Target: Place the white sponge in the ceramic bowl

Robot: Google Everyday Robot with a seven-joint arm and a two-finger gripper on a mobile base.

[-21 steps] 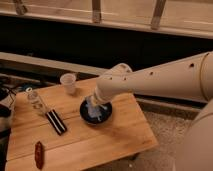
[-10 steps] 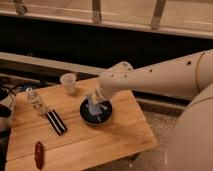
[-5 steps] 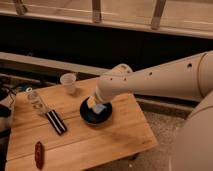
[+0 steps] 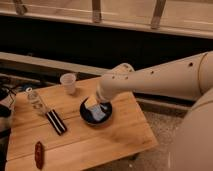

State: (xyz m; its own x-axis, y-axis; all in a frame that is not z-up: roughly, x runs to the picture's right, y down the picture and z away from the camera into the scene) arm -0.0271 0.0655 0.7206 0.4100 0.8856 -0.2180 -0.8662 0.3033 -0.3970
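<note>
Sponge (image 4: 97, 112) in bowl (image 4: 85, 116), under end effector (image 4: 98, 103).

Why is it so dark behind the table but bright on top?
Camera view: warm light falls on the wooden table, while the recess behind stays in black shadow. The end effector sits over the ceramic bowl, shading part of it; the white sponge still shows pale inside.

Ceramic bowl (image 4: 85, 116): round, shallow, dark navy, upright near table centre. White sponge (image 4: 96, 112): small pale flat block lying inside bowl, near the middle. Gripper (image 4: 101, 101) at bowl's 1 o'clock rim, just above sponge.
</note>
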